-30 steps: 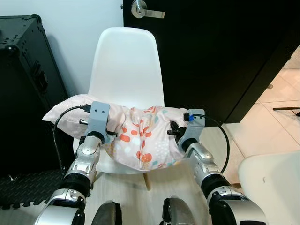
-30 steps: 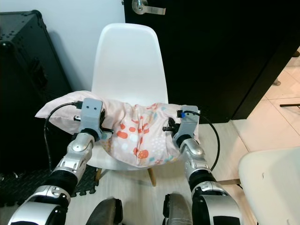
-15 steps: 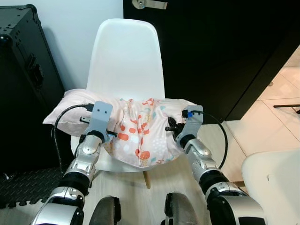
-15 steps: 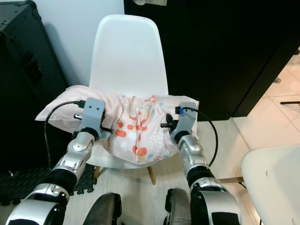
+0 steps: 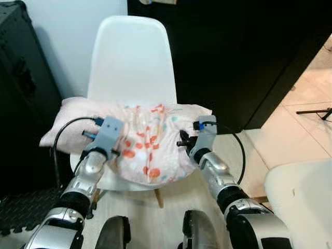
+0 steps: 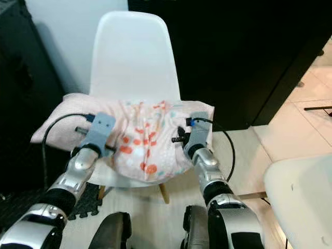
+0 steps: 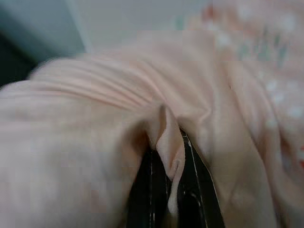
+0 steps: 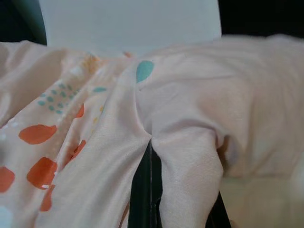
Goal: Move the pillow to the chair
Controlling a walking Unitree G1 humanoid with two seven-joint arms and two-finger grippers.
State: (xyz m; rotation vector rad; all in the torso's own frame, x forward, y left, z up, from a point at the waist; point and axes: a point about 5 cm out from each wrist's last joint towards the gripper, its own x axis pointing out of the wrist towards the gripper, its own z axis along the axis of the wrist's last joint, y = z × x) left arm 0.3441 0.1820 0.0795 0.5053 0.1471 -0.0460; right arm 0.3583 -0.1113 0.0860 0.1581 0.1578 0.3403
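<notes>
Both grippers' fingers [image 7: 192,190] pinch pillow [image 5: 150,145] fabric tightly.

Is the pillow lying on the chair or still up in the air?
Mostly on. The pillow lies across the white chair seat, its front edge hanging over, both grippers' jaws pinching its fabric.

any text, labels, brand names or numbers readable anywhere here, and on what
None: no words, labels, brands or numbers can be read in any view.
The pillow carries only a print of orange and teal spots, no lettering.
The chair is plain white, unmarked.
The left gripper and right gripper, both pinching pillow fabric, show no markings.
The black case beside the chair shows no legible label.
</notes>
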